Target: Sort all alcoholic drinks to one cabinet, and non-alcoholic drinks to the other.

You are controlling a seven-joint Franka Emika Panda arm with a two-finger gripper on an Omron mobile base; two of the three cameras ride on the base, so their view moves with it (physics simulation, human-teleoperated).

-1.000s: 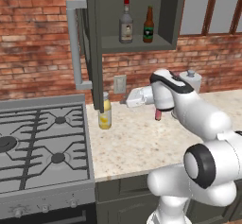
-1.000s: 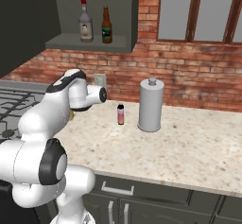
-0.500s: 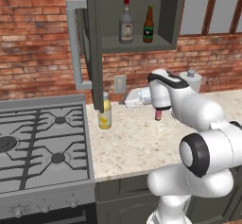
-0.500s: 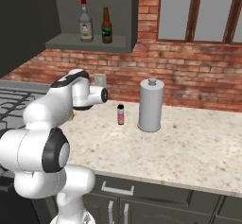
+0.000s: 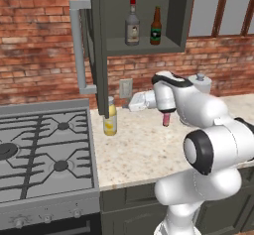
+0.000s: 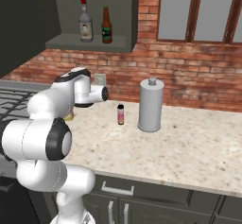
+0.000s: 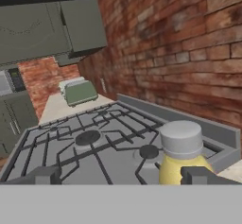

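Four bottles in scene, two on the cabinet shelf, two on the counter.
stove: grey gas stove with dark grates (image 5: pixel 44 154), lower left of the left base view; fills the middle of the hand view.
cabinet: dark grey-green wall cabinet with one shelf (image 5: pixel 144 16), top centre of the left base view, door swung open, long pale grey bar handle (image 5: pixel 78 45) at upper left.
shelf bottles: grey glass bottle with red cap and pale label (image 5: pixel 132 25) left, small brown beer bottle with dark green label (image 5: pixel 156 27) just right of it; both upright, side by side.
yellow bottle: tall yellow bottle with white cap (image 5: pixel 110 117), upright on the speckled beige stone counter (image 5: pixel 139 149), just right of the stove, below the open door's edge.
gripper: two-finger gripper (image 7: pixel 121 175), jaws spread wide, holding nothing; yellow bottle sits low right in the hand view, by the right finger, contact unclear.
pink bottle: small slim pink bottle with black cap (image 6: pixel 120 114), upright on the counter, centre of the right base view.
canister: tall grey metal canister with knobbed lid (image 6: pixel 151 105), just right of the pink bottle, apart from it.
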